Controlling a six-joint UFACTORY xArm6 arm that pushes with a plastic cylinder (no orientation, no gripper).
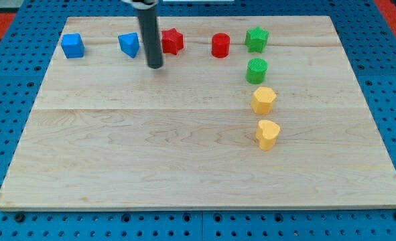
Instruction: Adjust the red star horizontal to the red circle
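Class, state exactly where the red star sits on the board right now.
The red star sits near the view's top edge, left of centre, between the blue block on its left and the red circle on its right; my tip is just below-left of it.

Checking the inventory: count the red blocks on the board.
2: the red star just right of my tip, and the red circle further right. None appear hidden.

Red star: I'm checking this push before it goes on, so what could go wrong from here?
My tip sits just left of and below the red star, so a push might drive it toward the view's top edge of the board, out of line with the red circle. A push rightward may knock it into the circle. The blue block lies close on the rod's left and might get clipped.
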